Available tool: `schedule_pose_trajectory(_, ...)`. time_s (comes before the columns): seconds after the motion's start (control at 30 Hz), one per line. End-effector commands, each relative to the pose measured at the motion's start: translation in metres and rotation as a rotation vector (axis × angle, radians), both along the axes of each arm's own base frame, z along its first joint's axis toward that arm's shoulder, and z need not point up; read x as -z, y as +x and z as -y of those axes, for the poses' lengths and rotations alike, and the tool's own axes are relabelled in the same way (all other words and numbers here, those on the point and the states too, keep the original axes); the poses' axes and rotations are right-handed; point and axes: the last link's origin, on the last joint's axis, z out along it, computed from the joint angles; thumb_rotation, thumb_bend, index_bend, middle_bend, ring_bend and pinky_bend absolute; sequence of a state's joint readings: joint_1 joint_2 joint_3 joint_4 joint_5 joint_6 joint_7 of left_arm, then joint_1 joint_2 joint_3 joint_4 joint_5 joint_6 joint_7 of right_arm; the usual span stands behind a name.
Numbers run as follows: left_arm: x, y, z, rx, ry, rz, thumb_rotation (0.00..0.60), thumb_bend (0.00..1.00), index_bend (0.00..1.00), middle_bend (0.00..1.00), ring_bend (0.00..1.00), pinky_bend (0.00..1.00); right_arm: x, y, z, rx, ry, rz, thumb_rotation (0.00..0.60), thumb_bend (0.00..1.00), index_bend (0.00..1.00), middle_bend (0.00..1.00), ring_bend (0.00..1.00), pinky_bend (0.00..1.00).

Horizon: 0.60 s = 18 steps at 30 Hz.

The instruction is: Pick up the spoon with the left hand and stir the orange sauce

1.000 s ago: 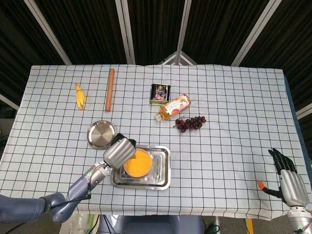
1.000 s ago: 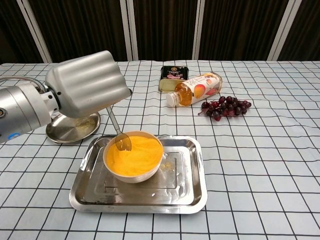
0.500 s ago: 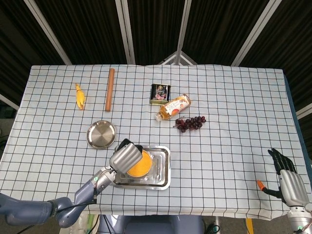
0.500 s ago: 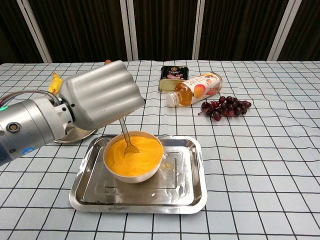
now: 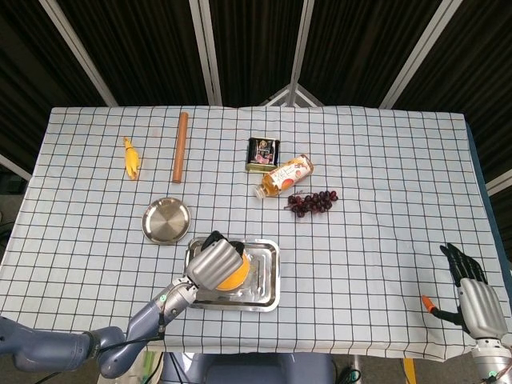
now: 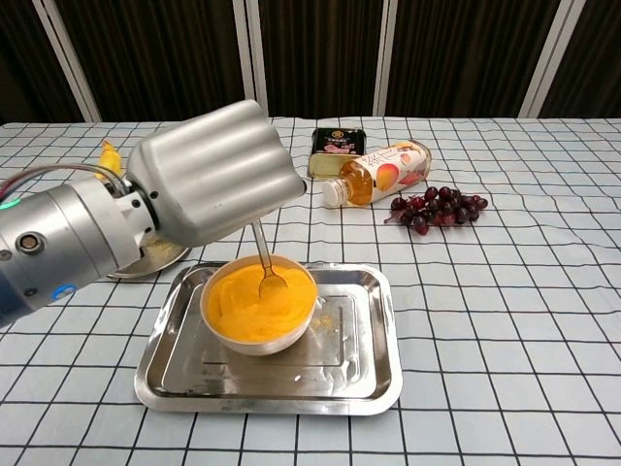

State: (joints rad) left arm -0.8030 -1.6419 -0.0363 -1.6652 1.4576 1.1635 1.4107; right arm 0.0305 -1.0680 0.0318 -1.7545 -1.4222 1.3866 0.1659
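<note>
My left hand (image 6: 213, 170) (image 5: 214, 264) hovers over the white bowl of orange sauce (image 6: 258, 303) and holds a metal spoon (image 6: 266, 265) by its handle. The spoon's bowl dips into the sauce right of its centre. The bowl stands in a steel tray (image 6: 354, 361) (image 5: 268, 286). In the head view the hand covers most of the bowl (image 5: 238, 276). My right hand (image 5: 472, 291) hovers over the table's near right corner with its fingers spread, holding nothing.
A round steel plate (image 5: 166, 220) lies left of the tray. Behind are a tin (image 6: 337, 145), a lying juice bottle (image 6: 380, 171) and dark grapes (image 6: 438, 207). A rolling pin (image 5: 181, 146) and a yellow toy (image 5: 131, 158) lie far left. The right hand's thumb has an orange tip.
My left hand has moved right across the bowl, carrying the spoon's tip from the sauce's left edge to right of centre. The right hand has stayed put.
</note>
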Motion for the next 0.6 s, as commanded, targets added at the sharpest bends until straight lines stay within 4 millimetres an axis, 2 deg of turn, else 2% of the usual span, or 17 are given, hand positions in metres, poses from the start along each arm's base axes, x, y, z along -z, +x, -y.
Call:
schedule_pose_trajectory(0.03, -0.003, 0.002, 0.000, 0.002, 0.004, 0.004, 0.600, 0.77, 0.79, 0.99, 0.98, 0.97, 0.000, 0.000, 0.000, -0.001, 0.001, 0.000, 0.600, 0.32, 0.00, 0.00, 0.00, 0.00)
schedule_pose_trajectory(0.33, -0.009, 0.002, 0.003, 0.003, -0.006, 0.013, 0.600, 0.77, 0.79, 0.99, 0.98, 0.97, 0.000, 0.000, 0.000, -0.001, 0.000, -0.001, 0.600, 0.32, 0.00, 0.00, 0.00, 0.00)
schedule_pose_trajectory(0.6, -0.012, 0.004, 0.013, 0.018, -0.035, 0.028, 0.600, 0.77, 0.79, 0.99, 0.98, 0.97, 0.000, 0.000, 0.000, -0.001, -0.001, 0.000, 0.600, 0.32, 0.00, 0.00, 0.00, 0.00)
